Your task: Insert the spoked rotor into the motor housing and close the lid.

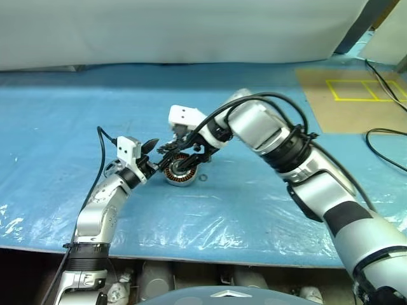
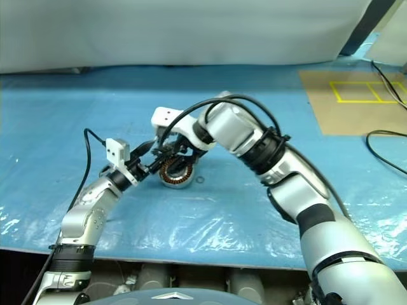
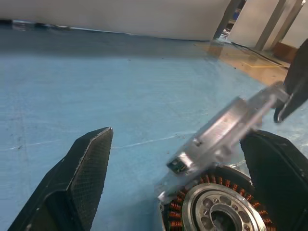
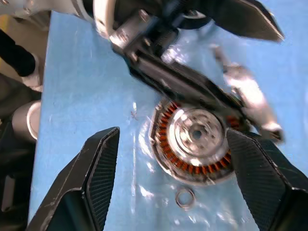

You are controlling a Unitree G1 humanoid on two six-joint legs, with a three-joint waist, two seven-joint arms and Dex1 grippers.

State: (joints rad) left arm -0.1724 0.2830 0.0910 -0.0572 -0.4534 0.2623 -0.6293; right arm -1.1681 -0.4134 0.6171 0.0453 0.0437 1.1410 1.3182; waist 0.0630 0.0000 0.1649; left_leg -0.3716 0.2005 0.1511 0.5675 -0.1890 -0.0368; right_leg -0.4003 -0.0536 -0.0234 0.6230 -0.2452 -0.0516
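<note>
Blue sheet (image 1: 267, 210) spreads wide around motor housing (image 1: 180, 173).

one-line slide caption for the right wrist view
Open right gripper above the copper-wound motor housing on the blue sheet, a small loose ring beside it.

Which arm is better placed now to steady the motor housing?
Probably left. The left gripper sits low beside the motor housing with open fingers, one finger alongside it. The right gripper is open above it.
</note>
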